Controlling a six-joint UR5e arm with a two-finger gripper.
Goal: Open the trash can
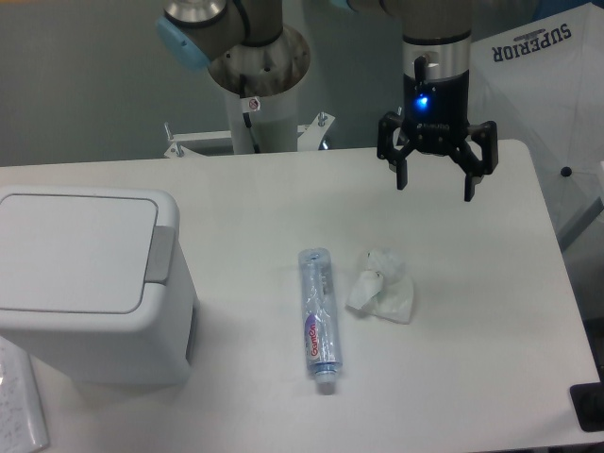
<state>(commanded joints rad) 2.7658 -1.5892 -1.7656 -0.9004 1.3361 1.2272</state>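
Note:
The trash can [90,283] is a large boxy white bin at the left of the table. Its flat lid [75,250] lies shut, with a grey push-button strip [159,254] along the lid's right edge. My gripper [435,187] hangs open and empty above the far right part of the table, well to the right of the trash can and apart from it. Its two black fingers [402,175] point down.
A clear plastic bottle [316,312] lies on its side mid-table. A crumpled white tissue [381,285] lies just right of it. The robot's base column [257,85] stands behind the table's far edge. A white object [19,406] sits at the front left corner.

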